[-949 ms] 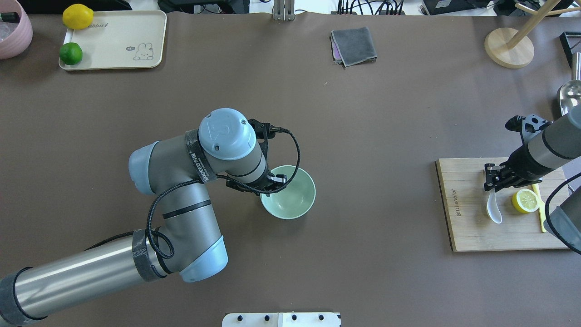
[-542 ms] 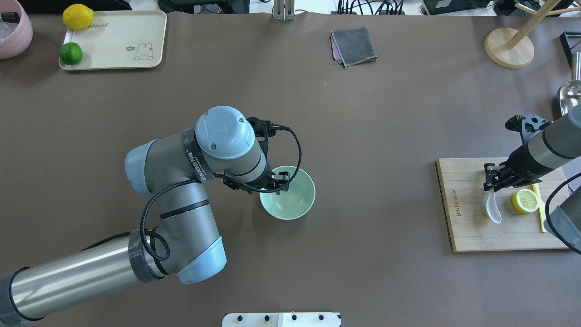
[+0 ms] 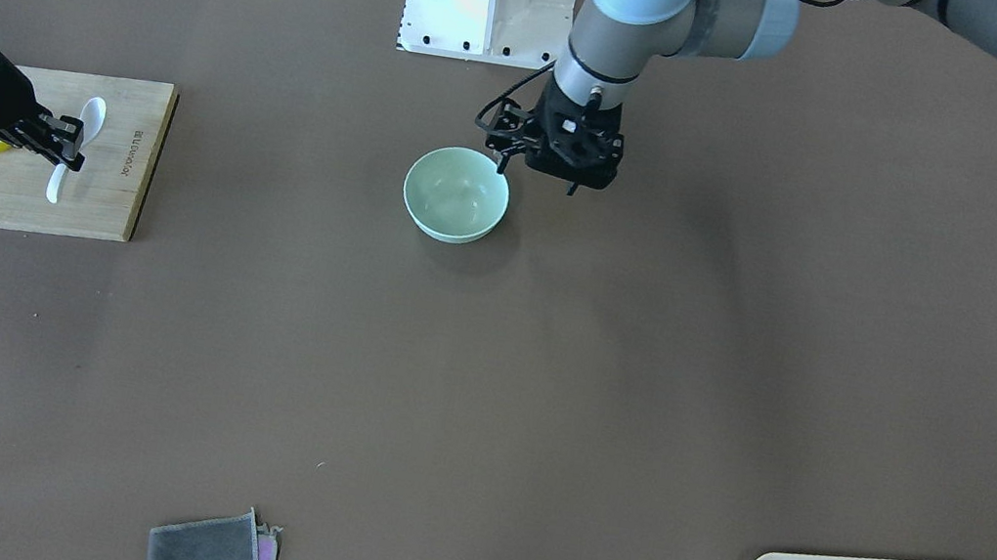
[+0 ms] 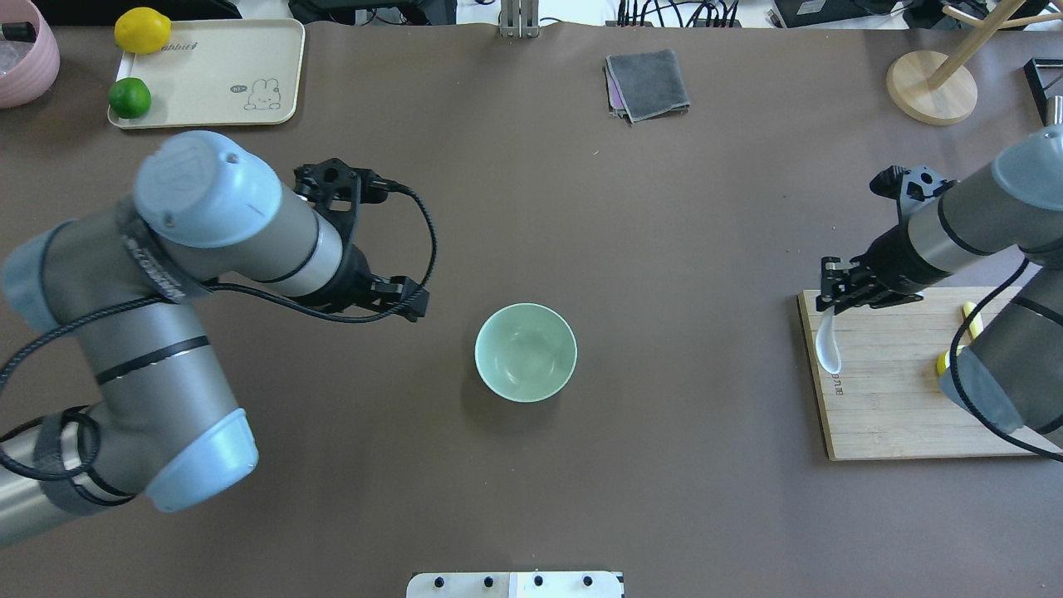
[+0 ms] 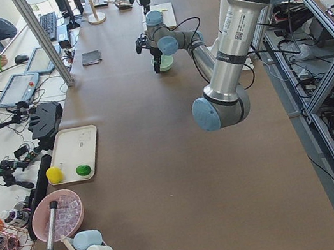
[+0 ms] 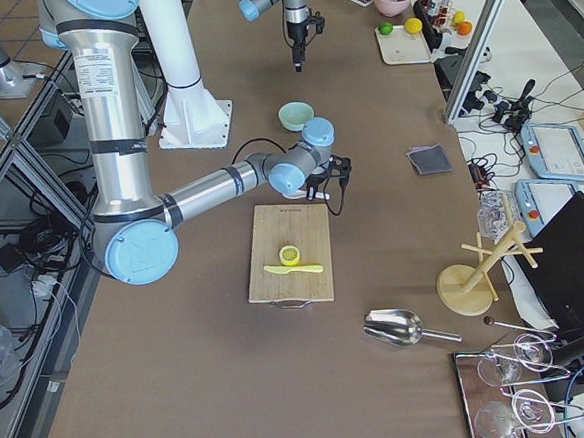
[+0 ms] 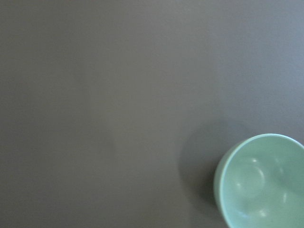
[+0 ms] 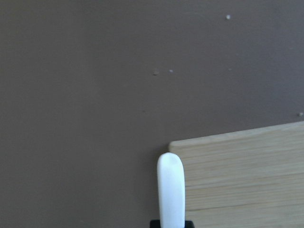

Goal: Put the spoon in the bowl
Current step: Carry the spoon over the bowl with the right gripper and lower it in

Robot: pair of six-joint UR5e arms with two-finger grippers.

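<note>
The mint-green bowl [image 4: 526, 352] stands upright at the table's middle, with nothing in it; it also shows in the left wrist view [image 7: 263, 183]. My left gripper [image 4: 407, 301] is open, holds nothing, and hovers well to the bowl's left, apart from it. My right gripper [image 4: 833, 292] is shut on the handle of the white spoon [image 4: 827, 346]. The spoon is held roughly level over the left edge of the wooden cutting board [image 4: 905, 415], far to the right of the bowl. In the right wrist view the spoon [image 8: 170, 190] juts out over the board's corner.
A yellow knife [image 4: 968, 316] and a lemon half [image 6: 289, 254] lie on the board. A cream tray [image 4: 216, 58] with a lemon [image 4: 142, 30] and a lime [image 4: 129, 97] sits at the far left. A grey cloth [image 4: 648, 85] and a wooden stand [image 4: 930, 87] are at the back.
My left arm has swung back to the left, off the bowl's rim. My right gripper has moved left with the spoon, from the board's middle to its left edge.
</note>
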